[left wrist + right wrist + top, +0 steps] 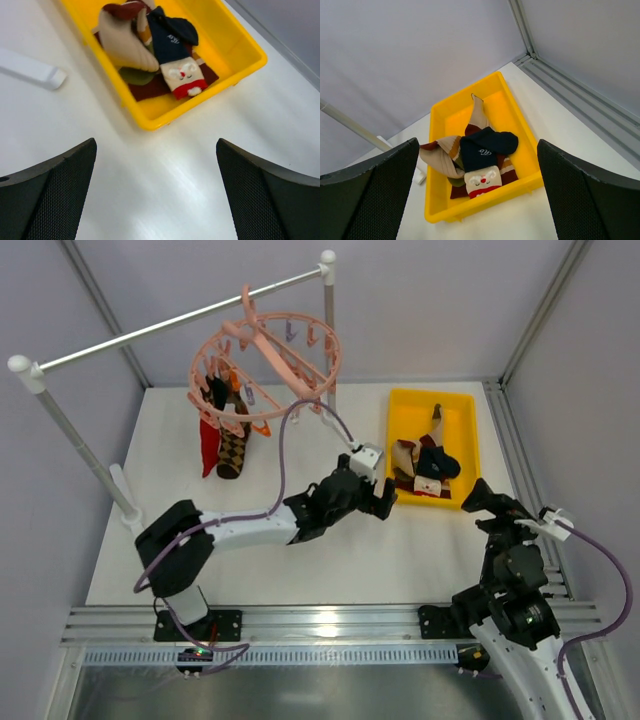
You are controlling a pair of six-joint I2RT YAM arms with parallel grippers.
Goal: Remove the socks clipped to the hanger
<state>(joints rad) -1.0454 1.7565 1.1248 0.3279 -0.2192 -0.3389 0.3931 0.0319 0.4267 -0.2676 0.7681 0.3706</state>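
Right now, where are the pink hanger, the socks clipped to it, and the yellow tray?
hanger (258, 340), top view, on a central crossbar.
socks (233, 448), top view, on the argyle sock hanging from the clips.
yellow tray (460, 430), top view, on its bare floor.

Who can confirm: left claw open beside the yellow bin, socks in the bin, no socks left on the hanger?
Wrong on the hanger: the top external view shows a red sock and an argyle sock clipped to it. The rest holds: left claw open beside the yellow bin, socks inside.
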